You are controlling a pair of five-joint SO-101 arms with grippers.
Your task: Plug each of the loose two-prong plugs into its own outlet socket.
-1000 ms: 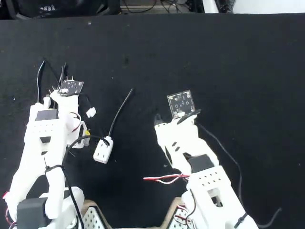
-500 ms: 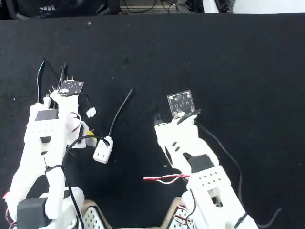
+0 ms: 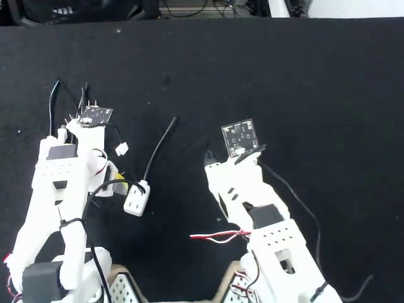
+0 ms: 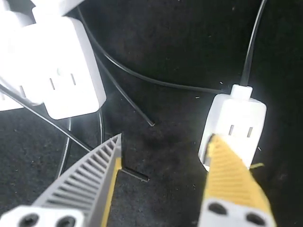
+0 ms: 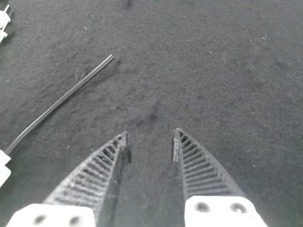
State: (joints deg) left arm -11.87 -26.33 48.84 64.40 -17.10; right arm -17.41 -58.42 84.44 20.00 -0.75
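Observation:
My left gripper (image 4: 163, 142) is open and low over the black mat. One yellow finger (image 4: 227, 175) lies right against a small white outlet socket (image 4: 239, 120) with two slots and a black cable. A larger white socket block (image 4: 61, 80) lies a little beyond the other finger. From above, the small socket (image 3: 136, 201) lies just right of the left arm (image 3: 60, 183), and a small white connector hangs above it. My right gripper (image 5: 151, 135) is open over bare mat, holding nothing. The connector (image 5: 4, 19) is far off to its side.
The socket's black cable (image 3: 159, 148) runs away from it to a loose end (image 5: 111, 57). More thin black wires (image 4: 132, 80) cross the mat near the left gripper. The right arm (image 3: 252, 196) stands at the table's middle. The black mat (image 3: 284, 69) beyond both arms is bare.

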